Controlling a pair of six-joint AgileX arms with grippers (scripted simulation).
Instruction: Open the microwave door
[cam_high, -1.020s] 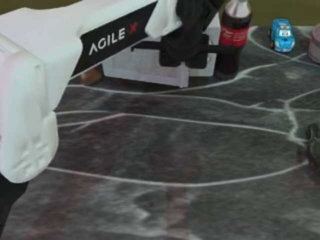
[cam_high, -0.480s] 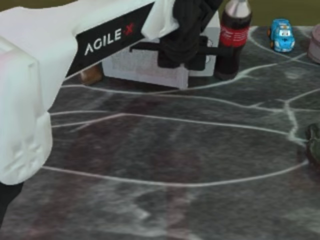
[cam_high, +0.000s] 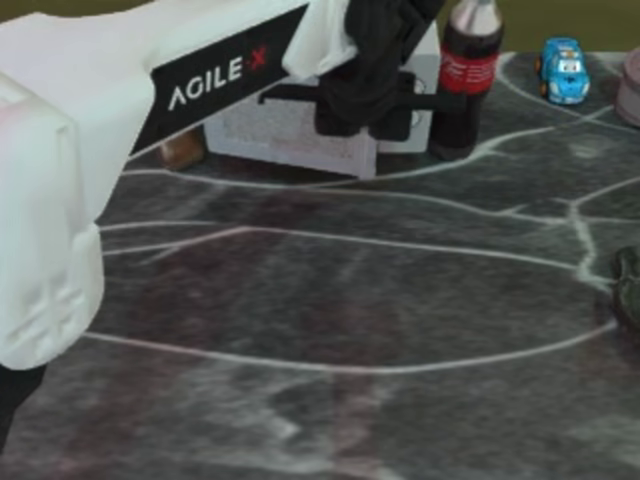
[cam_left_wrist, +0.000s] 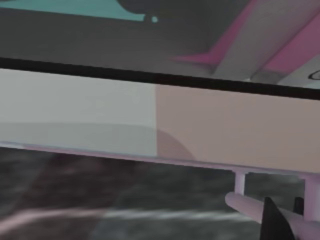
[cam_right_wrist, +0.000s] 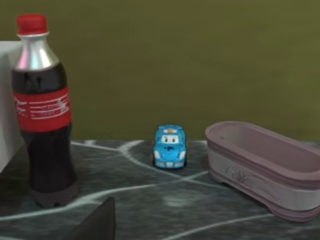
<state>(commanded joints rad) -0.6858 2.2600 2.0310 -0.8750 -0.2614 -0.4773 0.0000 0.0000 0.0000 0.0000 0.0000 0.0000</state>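
The pale microwave (cam_high: 410, 143) stands at the back of the table, left of the cola bottle. Its door (cam_high: 290, 130), with the speckled mesh window, is swung a little out from the front. My left arm reaches across to it, and the left gripper (cam_high: 365, 105) sits at the door's right end. In the left wrist view the door (cam_left_wrist: 100, 115) fills the frame edge-on, with a dark grey surface with teal and pink patches above it. The left gripper (cam_left_wrist: 286, 215) is shut on the door's pale bar handle (cam_left_wrist: 245, 204). My right gripper (cam_high: 625, 290) is parked at the table's right edge.
A cola bottle (cam_high: 468, 75) stands just right of the microwave. Further right are a blue toy car (cam_high: 563, 70) and a mauve oval tub (cam_high: 630, 85). A small brown object (cam_high: 183, 150) lies left of the microwave. The dark marbled tabletop (cam_high: 350, 330) spreads in front.
My left arm has shifted slightly leftwards and the door has swung out a little, showing more of its mesh window. The right arm has stayed put.
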